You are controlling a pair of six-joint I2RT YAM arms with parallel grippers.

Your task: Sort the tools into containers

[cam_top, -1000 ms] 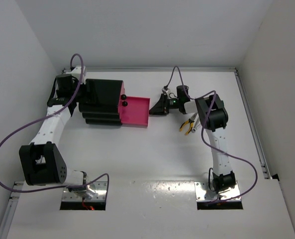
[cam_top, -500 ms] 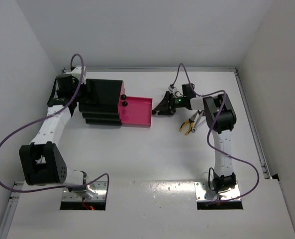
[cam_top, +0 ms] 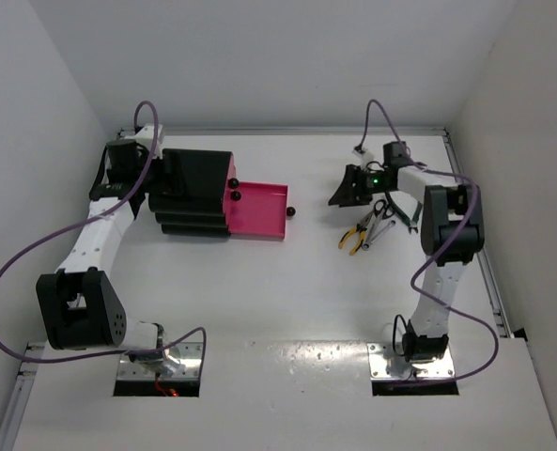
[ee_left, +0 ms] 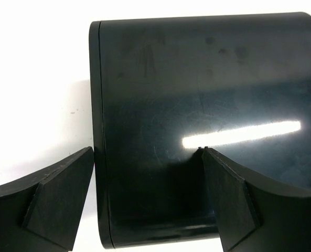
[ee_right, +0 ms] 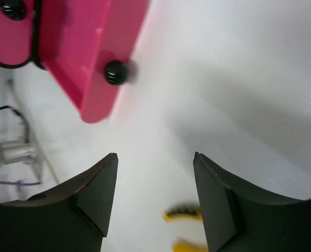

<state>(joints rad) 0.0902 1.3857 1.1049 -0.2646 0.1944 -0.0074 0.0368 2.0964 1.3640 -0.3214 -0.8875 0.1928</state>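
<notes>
At far left in the top view, left pincer [ee_left: 148, 152] is hard to make out against cabinet [cam_top: 195, 183]. Wrist view: fingers spread wide, one just off the cabinet's edge, the other over its glossy face. Contact unclear; nothing clamped between them. Cabinet cut off at frame right.

Drawer [cam_top: 257, 209] stands pulled out to the right, knob [cam_top: 290, 212] at its front.

Right pincer [ee_right: 155, 157] hangs well apart from the knob, jaws wide, holding and touching nothing.

Pliers [cam_top: 357, 235] lie on the table near it; only blurred yellow handles show in the wrist view, cut off at the frame edge. Wrench [cam_top: 381, 224] lies against the pliers, thin and hard to make out.
</notes>
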